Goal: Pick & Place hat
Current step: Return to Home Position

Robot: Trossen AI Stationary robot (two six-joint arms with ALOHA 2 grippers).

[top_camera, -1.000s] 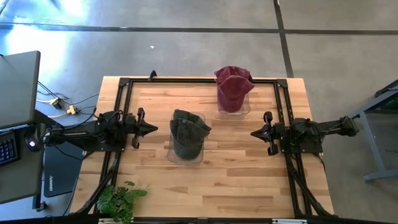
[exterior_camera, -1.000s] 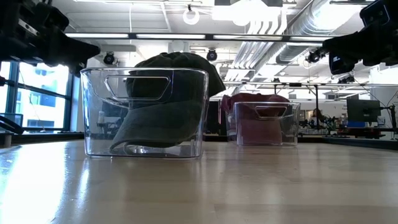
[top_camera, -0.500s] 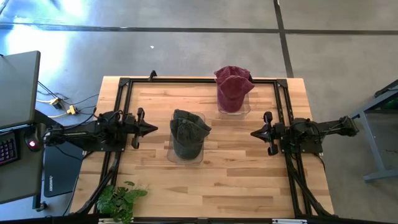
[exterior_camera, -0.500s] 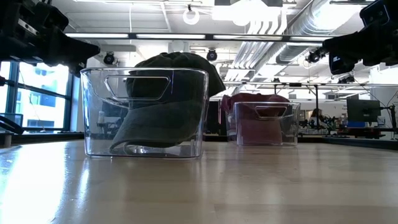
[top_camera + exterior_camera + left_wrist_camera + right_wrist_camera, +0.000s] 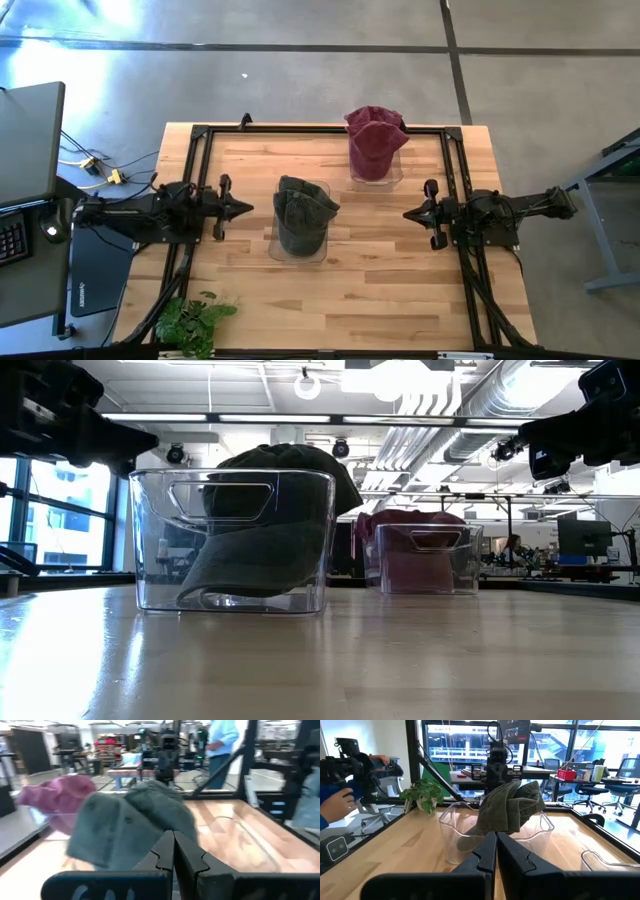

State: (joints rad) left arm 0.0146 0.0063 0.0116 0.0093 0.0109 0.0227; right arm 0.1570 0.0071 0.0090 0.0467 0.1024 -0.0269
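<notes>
We see the dark cap point(image 5: 303, 214) sitting in the near bin point(image 5: 155, 540), a clear tub at the middle of the counter point(image 5: 400, 290). The cap's crown rises over the rim, and its brim leans against the bin's wall down toward the bottom. Farther back and to the right stands the far bin point(image 5: 474, 560), well apart from the first, with a red cap point(image 5: 376, 140) bunched up out of its top.

The left arm point(image 5: 150, 214) lies level along the counter's left side. The left jaws are pressed together and hold nothing. They point at the near bin from just beside it and do not touch it. The right arm point(image 5: 490, 214) mirrors it on the right side. The right jaws are likewise closed on nothing and aimed across at the same bin, with a wider stretch of bare wood between. In the low view both arms hang high, clear of the counter.

A potted plant point(image 5: 190, 320) sits at the counter's front left corner. In the room beyond we can make out a person in a blue shirt point(image 5: 220, 740) (only partly in view) and another person's hand point(image 5: 335, 805) by a stand.
</notes>
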